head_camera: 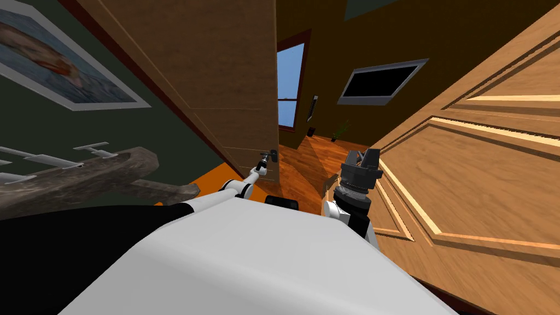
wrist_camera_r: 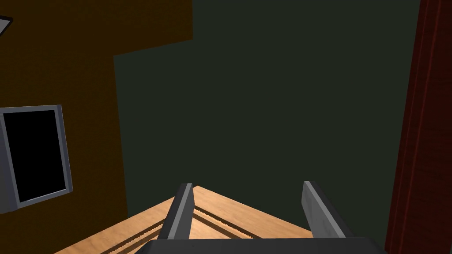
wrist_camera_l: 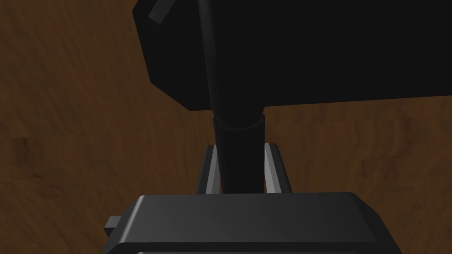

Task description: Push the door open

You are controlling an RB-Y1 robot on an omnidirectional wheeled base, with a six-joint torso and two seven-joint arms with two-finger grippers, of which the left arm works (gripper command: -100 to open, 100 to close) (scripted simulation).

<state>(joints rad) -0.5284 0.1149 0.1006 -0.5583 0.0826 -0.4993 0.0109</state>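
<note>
Brown wood grain covered the door (head_camera: 229, 71), which stood to the robot's left front, ajar, with a strip of wooden floor (head_camera: 306, 164) and a bright window (head_camera: 290, 82) visible past its free edge. The left gripper (head_camera: 266, 158) reached out at the end of a straightened arm to that edge, its two fingers (wrist_camera_l: 211, 169) pinched narrowly around the dark handle (wrist_camera_l: 238, 154), just below the black plate (wrist_camera_l: 309, 53) that carries it. That grip looked meant to give the arm a firm hold near the free edge, far from the hinges, where a push would count most. The right gripper (head_camera: 363, 158) hung raised beside a paler panelled door (head_camera: 481, 180) on the other side, blades spread wide and holding nothing, seemingly kept out of the way. To my eye the push was only part done
</note>
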